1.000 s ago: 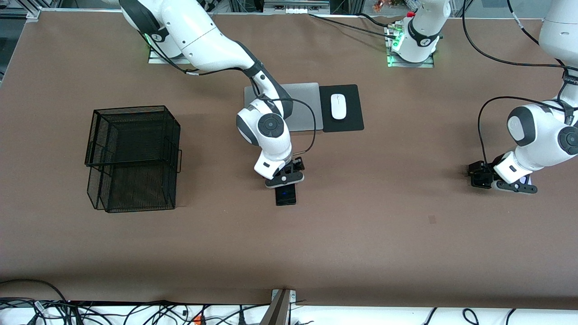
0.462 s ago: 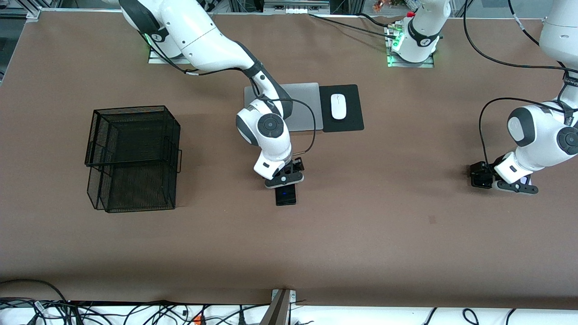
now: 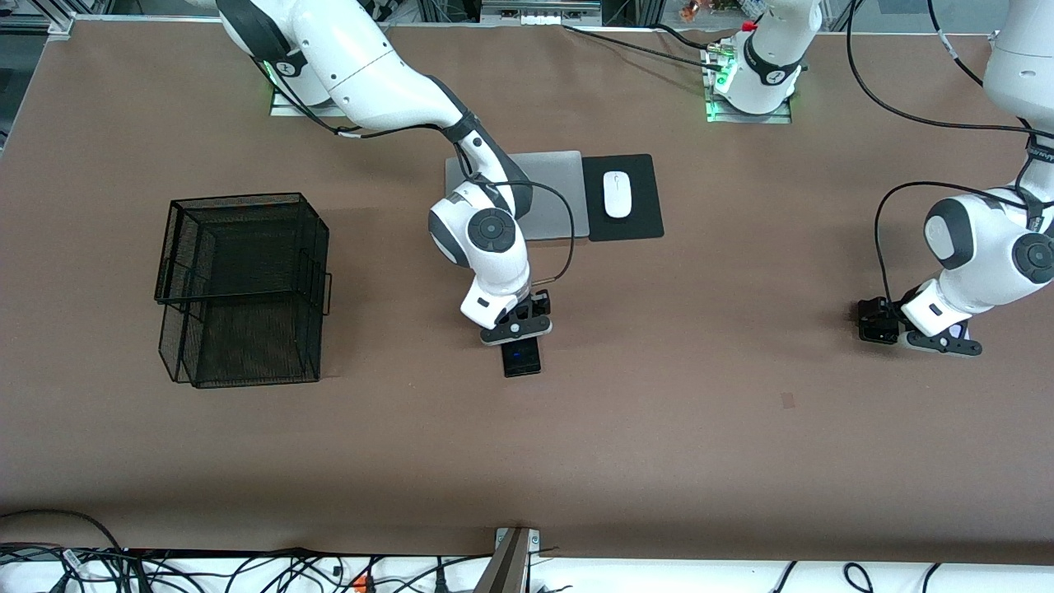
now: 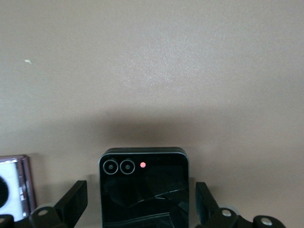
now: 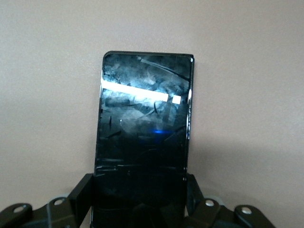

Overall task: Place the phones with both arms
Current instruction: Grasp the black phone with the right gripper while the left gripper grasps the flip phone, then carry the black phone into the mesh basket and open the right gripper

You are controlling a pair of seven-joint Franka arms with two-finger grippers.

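Long black phone (image 3: 522, 359) flat on the table (image 3: 659, 428) near its middle, pinched at one end by the right gripper (image 3: 517, 328). Small black flip phone (image 4: 144, 185) by the left arm's table edge, between the wide-open fingers (image 4: 72, 204) of the left gripper (image 3: 939, 339), lilac-white phone (image 4: 14, 187) just beside.

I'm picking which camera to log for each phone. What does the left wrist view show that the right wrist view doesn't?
Only the left wrist view shows the black flip phone lying between the left gripper's open jaws, with the edge of the lilac-white phone beside it. Only the right wrist view shows the long black phone, with the right gripper shut on its sides. Both show the brown table under the phones, and neither shows the mesh basket.
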